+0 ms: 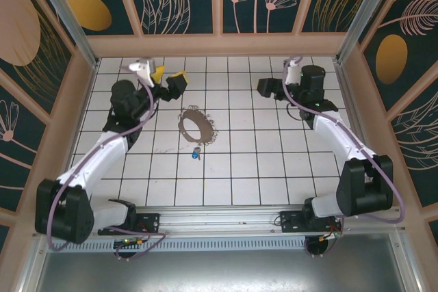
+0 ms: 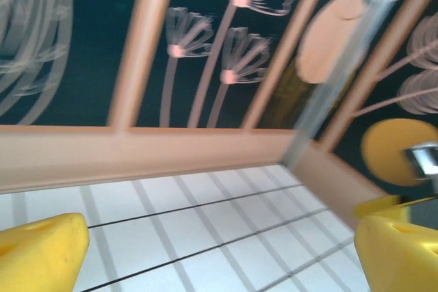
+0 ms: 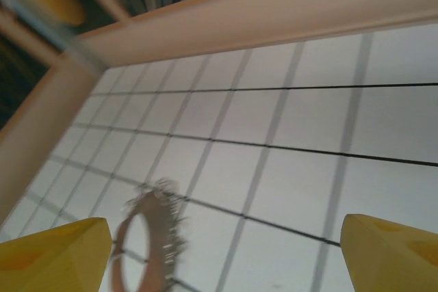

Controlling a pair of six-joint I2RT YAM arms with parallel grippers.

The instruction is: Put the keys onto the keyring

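Note:
The keyring (image 1: 197, 125), a floppy brown loop with a pale fringed edge, lies flat on the white tiled floor near the middle. The keys (image 1: 196, 153), a tiny dark cluster with a blue bit, lie about one tile nearer than the loop, apart from it. My left gripper (image 1: 169, 75) hovers up and left of the loop, its yellow fingers (image 2: 41, 254) spread wide with only floor between them. My right gripper (image 1: 264, 88) is off to the loop's right, open too. In the right wrist view the keyring (image 3: 147, 244) sits blurred at lower left, close to the left finger (image 3: 51, 254).
A wooden frame (image 1: 219, 44) and patterned wall panels close in the tiled floor at the back and sides. Purple cables (image 1: 102, 162) run along both arms. Bare tiles (image 1: 226, 176) stretch between the keys and the arm bases at the near edge.

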